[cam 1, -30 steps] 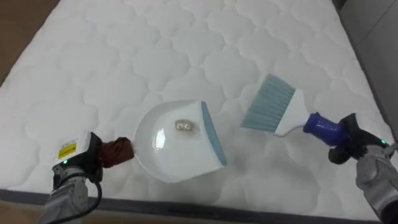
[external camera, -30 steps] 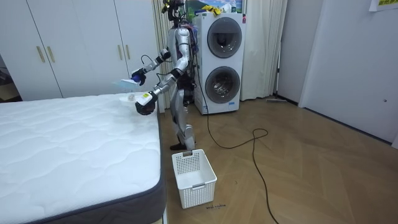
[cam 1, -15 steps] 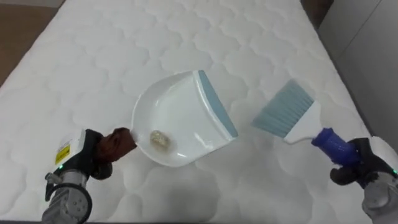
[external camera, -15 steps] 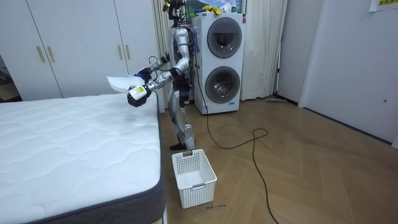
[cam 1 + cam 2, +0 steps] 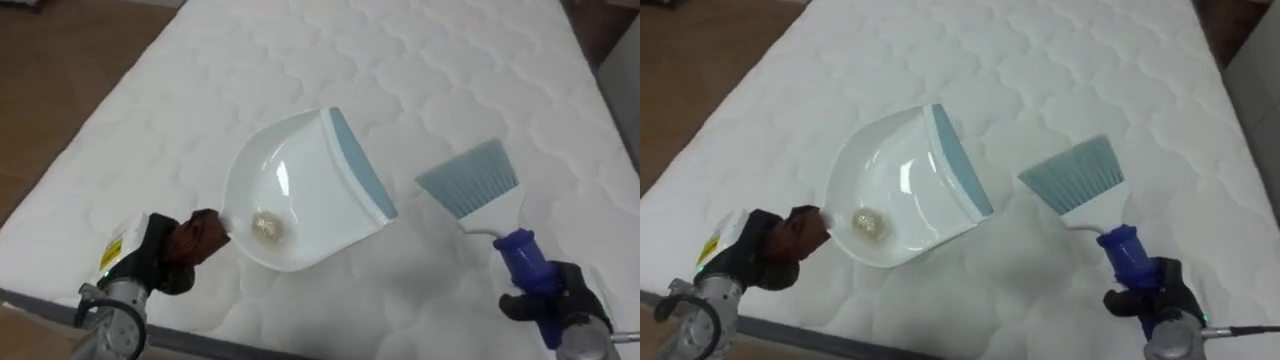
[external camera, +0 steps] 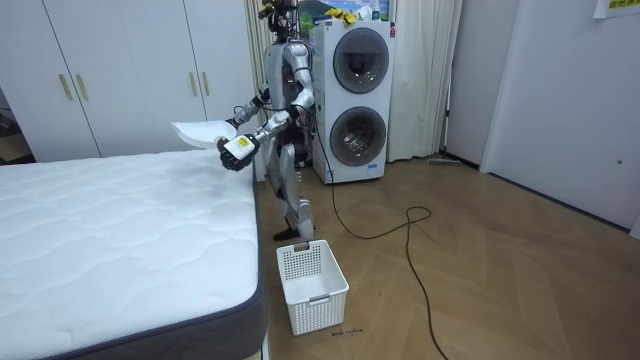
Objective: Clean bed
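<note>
The left hand (image 5: 150, 262) has its fingers clamped on the brown handle of the white dustpan (image 5: 300, 190), held above the bed (image 5: 400, 60) near its edge. A small scrap (image 5: 266, 226) lies inside the pan. The right hand (image 5: 560, 300) has its fingers closed around the brush (image 5: 475, 185) beside it. Wide free mattress lies beyond.

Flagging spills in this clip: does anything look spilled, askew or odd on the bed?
Nothing stands out. The left hand holds the dustpan over the mattress, and the small scrap sits inside it, near the handle. The right hand holds the brush beside it. No debris shows on the mattress.
</note>
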{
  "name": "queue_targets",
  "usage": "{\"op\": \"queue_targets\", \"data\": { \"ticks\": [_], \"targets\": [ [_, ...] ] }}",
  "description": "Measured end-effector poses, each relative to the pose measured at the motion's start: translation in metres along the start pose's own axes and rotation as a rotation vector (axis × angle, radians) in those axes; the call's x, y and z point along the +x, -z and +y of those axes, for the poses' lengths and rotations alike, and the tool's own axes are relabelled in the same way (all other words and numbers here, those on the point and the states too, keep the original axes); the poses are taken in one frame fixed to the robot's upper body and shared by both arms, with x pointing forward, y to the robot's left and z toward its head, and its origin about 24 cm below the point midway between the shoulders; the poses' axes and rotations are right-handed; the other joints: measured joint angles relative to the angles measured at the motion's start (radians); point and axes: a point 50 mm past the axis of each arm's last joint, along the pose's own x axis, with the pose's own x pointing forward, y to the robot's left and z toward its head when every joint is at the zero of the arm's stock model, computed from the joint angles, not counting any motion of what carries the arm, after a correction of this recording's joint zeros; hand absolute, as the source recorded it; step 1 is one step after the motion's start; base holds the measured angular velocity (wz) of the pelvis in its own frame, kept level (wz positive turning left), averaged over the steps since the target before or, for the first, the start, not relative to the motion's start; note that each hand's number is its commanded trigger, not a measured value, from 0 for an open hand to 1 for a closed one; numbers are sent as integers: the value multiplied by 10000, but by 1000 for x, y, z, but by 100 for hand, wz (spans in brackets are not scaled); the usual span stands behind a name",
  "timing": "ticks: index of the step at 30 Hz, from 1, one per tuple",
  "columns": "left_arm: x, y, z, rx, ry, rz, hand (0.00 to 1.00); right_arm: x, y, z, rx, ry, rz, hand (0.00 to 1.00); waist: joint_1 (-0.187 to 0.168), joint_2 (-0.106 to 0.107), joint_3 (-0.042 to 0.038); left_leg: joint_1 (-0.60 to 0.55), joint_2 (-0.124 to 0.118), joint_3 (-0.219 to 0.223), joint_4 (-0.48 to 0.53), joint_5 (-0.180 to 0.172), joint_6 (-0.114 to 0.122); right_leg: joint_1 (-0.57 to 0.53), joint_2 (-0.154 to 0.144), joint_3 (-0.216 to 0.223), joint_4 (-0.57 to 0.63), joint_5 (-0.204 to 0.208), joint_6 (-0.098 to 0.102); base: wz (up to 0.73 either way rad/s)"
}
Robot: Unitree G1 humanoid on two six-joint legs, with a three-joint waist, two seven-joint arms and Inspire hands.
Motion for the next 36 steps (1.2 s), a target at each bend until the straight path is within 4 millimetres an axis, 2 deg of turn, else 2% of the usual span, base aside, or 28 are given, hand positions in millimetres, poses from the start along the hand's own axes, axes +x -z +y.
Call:
{"op": "queue_targets", "data": {
  "ticks": [5,8,10,11,12,13,14,15,16,17,18,20,21,25,26,28,30,31,32,33,34,35,36],
  "targets": [
    [-5,2,-9,-297,116,123,100,0,-6,3,485,-425,-316,0,70,-72,-43,-253,-1,-503,289,72,-110,211,18,-381,24,-195,-58,46],
    [-5,2,-10,-342,189,98,100,-1,-5,5,1028,-644,-268,0,65,-108,-42,-483,-33,-780,515,112,-179,388,24,-602,30,-304,-82,66],
    [-5,1,-10,-335,260,0,100,-4,0,5,1303,-676,-107,0,71,-146,-46,-638,-23,-683,702,132,-212,564,25,-873,32,-395,-95,86],
    [-5,0,-11,-366,256,-59,100,-6,3,6,1469,-693,-41,0,5,-155,-41,-871,24,-470,890,136,-219,664,20,-1171,28,-461,-111,106],
    [-5,-1,-12,-420,266,-128,100,-7,6,5,1612,-696,15,0,-68,-160,-40,-1170,217,423,1156,135,-216,727,16,-1391,21,-557,-121,114],
    [-5,-2,-12,-444,271,-159,100,-8,7,5,1652,-696,38,0,-91,-163,-37,-1333,375,1022,1293,140,-205,748,15,-1481,20,-616,-145,112],
    [-5,-2,-14,-498,309,-160,100,-8,7,6,1701,-706,70,0,-155,-136,-16,-1588,670,1872,1572,170,-156,809,22,-1859,21,-711,-179,108],
    [-6,-2,-16,-518,385,-143,100,-8,7,5,1713,-703,56,0,-172,-60,22,-1784,868,2336,1789,179,-141,851,-23,-2164,18,-821,-183,102],
    [-6,-1,-17,-532,422,-116,100,-8,7,5,1743,-689,28,0,-195,-23,46,-1857,914,2434,1879,183,-133,829,-41,-2346,52,-925,-174,95],
    [-7,2,-20,-532,551,23,100,-8,8,5,1788,-686,68,0,-238,37,84,-1930,908,2444,1910,226,-116,804,-112,-2664,163,-1049,-120,71],
    [-7,7,-22,-496,679,212,100,-8,8,5,1816,-687,81,0,-140,135,59,-2021,866,2406,1906,281,-96,776,-160,-2857,243,-1141,-31,62],
    [-7,9,-22,-470,695,336,100,-7,8,5,1866,-693,79,0,16,265,27,-2160,757,2324,1831,407,-31,726,-216,-3071,303,-1158,-4,46],
    [-7,9,-21,-448,672,340,100,-7,7,6,1976,-783,97,0,40,297,20,-2198,645,2320,1768,499,51,712,-262,-3181,427,-1159,-53,52],
    [-6,9,-18,-204,555,277,100,-7,7,6,2053,-977,81,0,103,299,2,-2161,220,2184,1448,759,227,850,-499,-3221,600,-1271,85,51],
    [-6,9,-16,-121,529,235,100,-7,7,5,2098,-1025,93,0,135,296,0,-2148,83,2016,1363,783,254,888,-578,-3284,682,-1299,133,52],
    [-6,7,-14,15,549,94,100,-8,9,5,2201,-1128,163,0,68,287,4,-2116,-122,1683,1321,812,305,968,-670,-3206,934,-1317,162,66],
    [-5,3,-14,94,596,-261,100,-10,15,5,2271,-1213,319,0,61,225,10,-2020,-336,1140,1301,799,361,959,-762,-2837,1569,-1317,162,73],
    [-5,1,-13,63,634,-343,100,-11,17,5,2292,-1202,365,0,62,199,9,-2008,-369,1024,1323,779,388,914,-765,-2695,1734,-1315,160,77],
    [-5,0,-13,18,663,-468,100,-11,19,4,2315,-1161,427,0,-7,123,4,-1991,-486,658,1354,768,404,808,-764,-2250,2154,-1315,156,79],
    [-5,-1,-13,3,644,-547,100,-11,20,2,2337,-1093,433,0,-72,61,4,-1988,-567,74,1359,780,396,633,-658,-1542,2393,-1569,-2,77],
    [-5,-1,-12,7,625,-561,100,-11,20,2,2359,-1073,413,0,-79,30,-8,-2010,-618,-168,1350,797,372,489,-455,-993,2206,-1766,-121,70],
    [-5,-1,-11,-11,579,-520,100,-11,16,0,2438,-1016,273,0,-85,5,11,-2040,-680,-501,1337,839,314,91,-82,-233,1620,-1957,-294,68],
    [-5,1,-10,-10,543,-476,100,-12,14,0,2473,-973,135,0,-118,-8,28,-2072,-782,-776,1396,880,282,-300,173,244,1147,-1466,-310,85]
  ]
}}
